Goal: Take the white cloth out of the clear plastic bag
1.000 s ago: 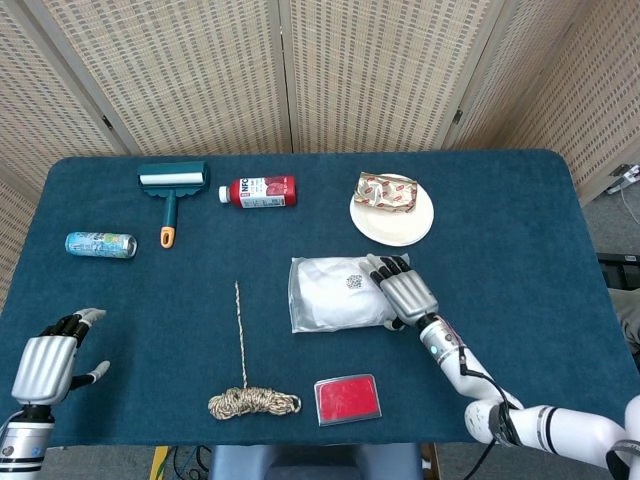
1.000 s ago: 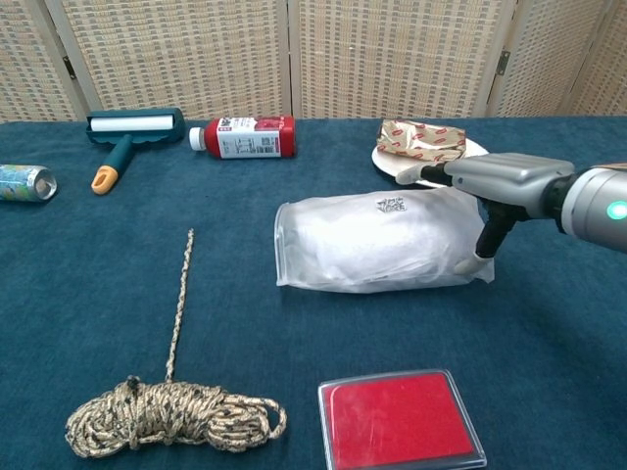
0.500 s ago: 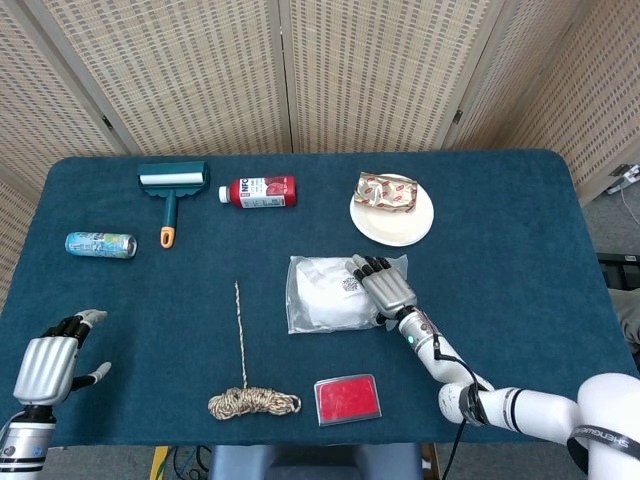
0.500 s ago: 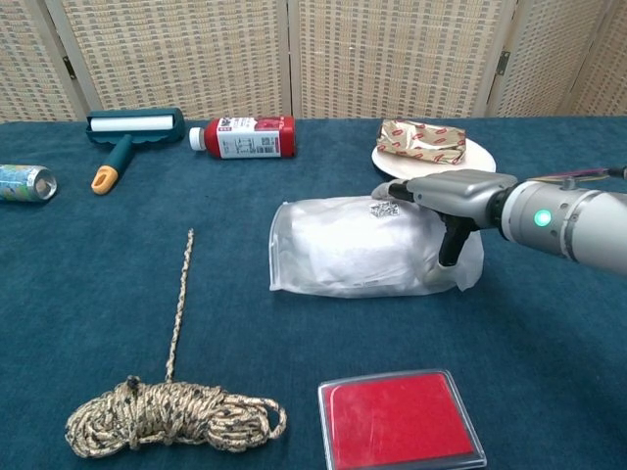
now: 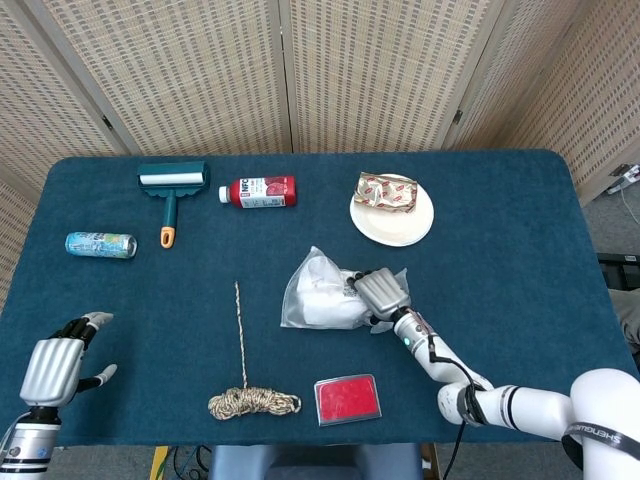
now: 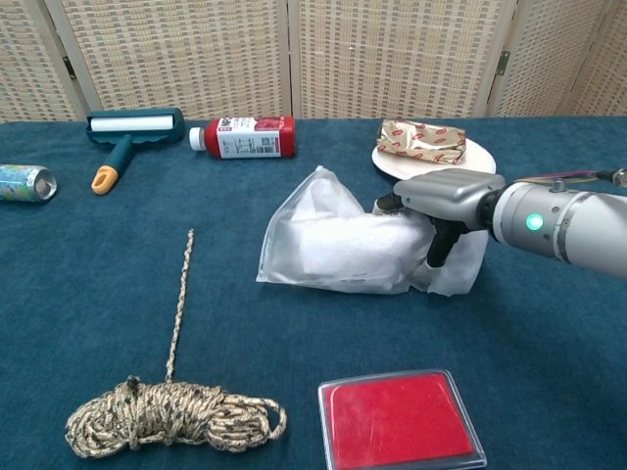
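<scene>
A: Look at the clear plastic bag with the white cloth inside: half a second back it lay flat, now its far left corner has reared up into a peak and the whole thing is bunched

B: That's the right hand doing it. It has slid in at the bag's right end and its fingers have curled down onto the film, so it's clamped on the bag

A: Cloth out yet?

B: No, it's all inside, a white bundle in the middle of the bag. I'd call this securing the bag, with the real pull yet to come

A: And the left hand?

B: Far left of the bag at the near table edge, fingers loosely apart, holding nothing. It has barely shifted

A: What does each camera give us?

B: The chest view shows the lifted corner standing proud and the thumb tucked under the hand against the crumpled end. The head view flattens that, but it alone shows the left hand

A: Neighbours?

B: The white round plate with its wrapped snack sits just beyond the bag, the red flat case just nearer than it, and the coiled braided rope nearer and to its left
</scene>
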Robot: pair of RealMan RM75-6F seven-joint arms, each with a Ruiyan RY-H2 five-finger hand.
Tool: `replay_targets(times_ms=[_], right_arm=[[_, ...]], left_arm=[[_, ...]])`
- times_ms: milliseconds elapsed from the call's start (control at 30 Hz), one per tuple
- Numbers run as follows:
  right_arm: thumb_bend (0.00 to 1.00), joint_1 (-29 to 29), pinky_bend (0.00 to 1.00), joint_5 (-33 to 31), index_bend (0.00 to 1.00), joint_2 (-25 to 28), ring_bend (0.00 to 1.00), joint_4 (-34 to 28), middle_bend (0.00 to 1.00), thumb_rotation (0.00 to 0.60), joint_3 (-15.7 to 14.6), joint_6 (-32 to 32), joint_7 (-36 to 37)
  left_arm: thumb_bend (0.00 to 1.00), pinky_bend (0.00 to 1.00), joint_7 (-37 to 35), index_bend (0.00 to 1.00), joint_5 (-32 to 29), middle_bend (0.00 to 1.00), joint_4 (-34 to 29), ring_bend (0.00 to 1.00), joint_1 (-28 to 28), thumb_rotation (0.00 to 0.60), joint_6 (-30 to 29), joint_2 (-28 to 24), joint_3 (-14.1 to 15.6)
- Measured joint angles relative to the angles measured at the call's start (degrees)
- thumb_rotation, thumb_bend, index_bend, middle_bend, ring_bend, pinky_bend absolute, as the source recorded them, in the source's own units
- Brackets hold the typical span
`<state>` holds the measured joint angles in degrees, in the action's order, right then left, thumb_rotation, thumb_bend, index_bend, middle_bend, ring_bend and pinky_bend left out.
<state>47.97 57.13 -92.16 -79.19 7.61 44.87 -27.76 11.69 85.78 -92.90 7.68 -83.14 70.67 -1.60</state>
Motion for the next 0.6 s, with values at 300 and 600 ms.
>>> replay_targets(times_ms=[300,600], right_arm=[[0.65,-2.6,0.74,11.9,0.51,1.7,0.59,-0.7,0.63,0.600,-0.9,6.7,8.4],[0.65,-5.3,0.74,27.6,0.51,3.7,0.59,0.7,0.63,0.600,-1.8,19.9,18.3]], left_arm=[[0.00,0.53,-1.1,0.24,0.7,0.25,-1.2,0.30,1.1,0.600,0.3,-0.2,-1.0],[0.00,0.58,-3.2,0.23,1.1,0.32,-4.4,0.36,4.6,0.600,0.9,-0.1,-4.7]])
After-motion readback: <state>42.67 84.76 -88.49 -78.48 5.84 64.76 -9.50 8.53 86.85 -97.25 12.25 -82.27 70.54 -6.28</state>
